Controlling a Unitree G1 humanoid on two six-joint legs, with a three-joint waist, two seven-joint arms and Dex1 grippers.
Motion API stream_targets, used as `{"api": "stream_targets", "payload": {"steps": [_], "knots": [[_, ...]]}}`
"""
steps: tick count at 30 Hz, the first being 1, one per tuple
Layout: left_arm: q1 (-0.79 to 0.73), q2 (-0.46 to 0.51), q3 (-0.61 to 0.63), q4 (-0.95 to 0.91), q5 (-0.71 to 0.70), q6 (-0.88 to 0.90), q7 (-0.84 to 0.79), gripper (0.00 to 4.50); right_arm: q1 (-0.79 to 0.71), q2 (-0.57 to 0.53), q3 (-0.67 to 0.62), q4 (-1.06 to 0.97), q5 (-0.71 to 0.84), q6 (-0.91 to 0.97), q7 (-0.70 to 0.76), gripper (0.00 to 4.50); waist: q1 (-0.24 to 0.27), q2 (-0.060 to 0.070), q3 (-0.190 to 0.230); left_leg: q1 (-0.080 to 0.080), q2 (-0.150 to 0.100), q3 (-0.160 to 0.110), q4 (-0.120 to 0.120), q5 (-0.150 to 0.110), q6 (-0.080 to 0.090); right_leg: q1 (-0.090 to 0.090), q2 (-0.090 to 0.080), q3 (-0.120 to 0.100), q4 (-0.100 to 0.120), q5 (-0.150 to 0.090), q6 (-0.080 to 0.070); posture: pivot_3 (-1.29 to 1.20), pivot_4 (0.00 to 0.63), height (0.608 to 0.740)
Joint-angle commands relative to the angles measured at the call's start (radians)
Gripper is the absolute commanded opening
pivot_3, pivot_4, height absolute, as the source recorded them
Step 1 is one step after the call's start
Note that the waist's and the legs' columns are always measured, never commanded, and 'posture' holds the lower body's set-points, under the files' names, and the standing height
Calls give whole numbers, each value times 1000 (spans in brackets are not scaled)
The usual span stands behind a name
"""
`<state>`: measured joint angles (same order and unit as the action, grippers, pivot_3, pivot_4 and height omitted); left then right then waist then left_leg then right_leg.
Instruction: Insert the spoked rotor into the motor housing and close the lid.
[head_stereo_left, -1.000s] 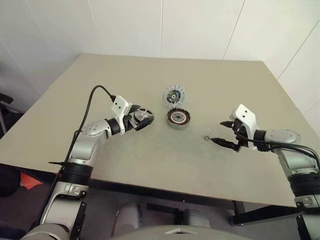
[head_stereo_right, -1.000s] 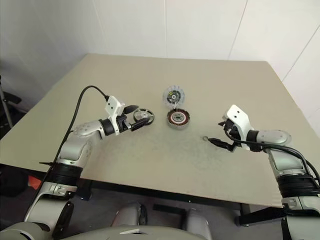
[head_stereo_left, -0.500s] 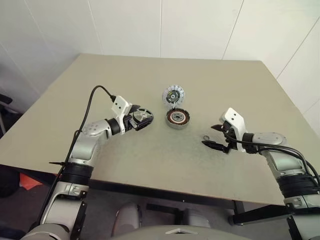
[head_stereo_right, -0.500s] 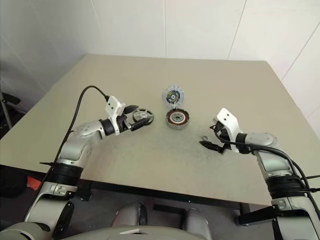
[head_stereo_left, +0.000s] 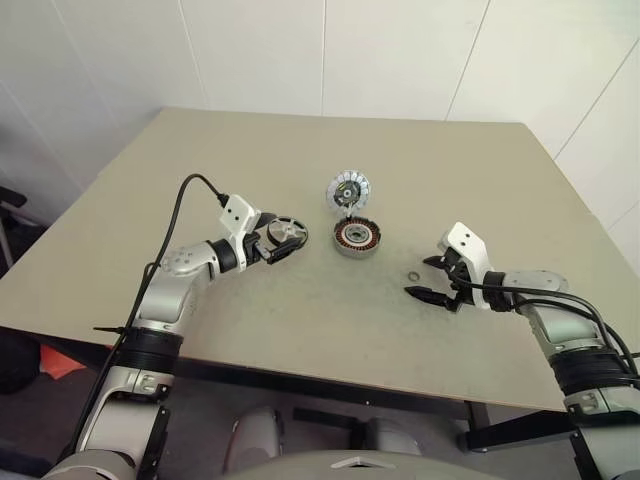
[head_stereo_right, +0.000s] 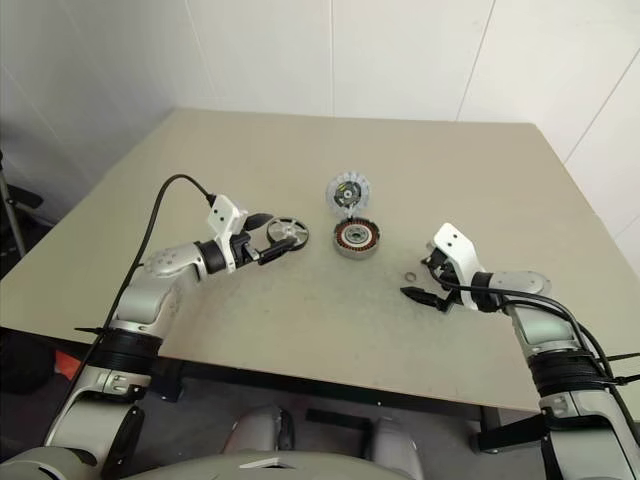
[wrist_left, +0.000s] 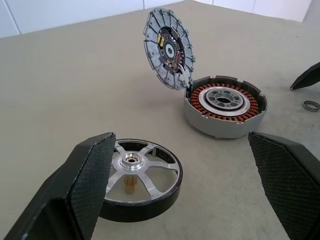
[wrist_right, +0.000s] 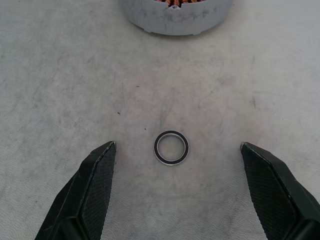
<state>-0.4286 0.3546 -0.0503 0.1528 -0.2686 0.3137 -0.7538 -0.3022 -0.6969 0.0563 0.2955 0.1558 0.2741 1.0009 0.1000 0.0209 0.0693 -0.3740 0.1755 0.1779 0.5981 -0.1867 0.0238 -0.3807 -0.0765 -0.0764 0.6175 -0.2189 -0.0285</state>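
The spoked rotor (wrist_left: 140, 172), a silver wheel in a dark rim, lies flat on the table. My left gripper (head_stereo_left: 278, 240) stands open with a finger on either side of it, and I see no grip. To its right sits the motor housing (head_stereo_left: 357, 237) with copper windings showing. The ribbed lid (head_stereo_left: 347, 189) stands tilted up at the housing's far edge. My right gripper (head_stereo_left: 424, 277) is open and low over the table, with its fingers either side of a small washer ring (wrist_right: 171, 147).
The tan table (head_stereo_left: 300, 320) reaches well past the parts on every side, and white walls stand behind it. The housing's wall (wrist_right: 175, 15) is a short way beyond the washer ring. A black cable runs along my left arm.
My right gripper has come down and to the left, and the washer ring now lies between its fingers. The left arm and the rotor have kept still.
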Motion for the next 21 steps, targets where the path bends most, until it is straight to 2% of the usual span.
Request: {"api": "stream_targets", "payload": {"steps": [1, 11, 21], "knots": [[-23, 8, 14, -27, 0, -21, 3, 4500, -3, -1, 2, 27, -17, -12, -4, 3891, 0, 0, 0, 1, 0, 0, 0, 0, 0, 2, 0, 0, 0, 0, 0, 0, 0, 740], [-29, 6, 14, -21, 5, -24, 2, 4500, -22, 0, 6, 89, -28, -58, -3, 664, -2, 0, 0, 7, -2, 0, 0, 0, 0, 13, -1, 1, -12, -3, 6, 0, 0, 740], [-18, 5, 14, -30, 5, -22, 7, 4500, -57, -2, 6, 159, -38, -122, -17, 653, -2, 0, 0, 7, -3, 0, 0, 0, 0, 13, -2, 1, -12, -4, 7, 0, 0, 740]]}}
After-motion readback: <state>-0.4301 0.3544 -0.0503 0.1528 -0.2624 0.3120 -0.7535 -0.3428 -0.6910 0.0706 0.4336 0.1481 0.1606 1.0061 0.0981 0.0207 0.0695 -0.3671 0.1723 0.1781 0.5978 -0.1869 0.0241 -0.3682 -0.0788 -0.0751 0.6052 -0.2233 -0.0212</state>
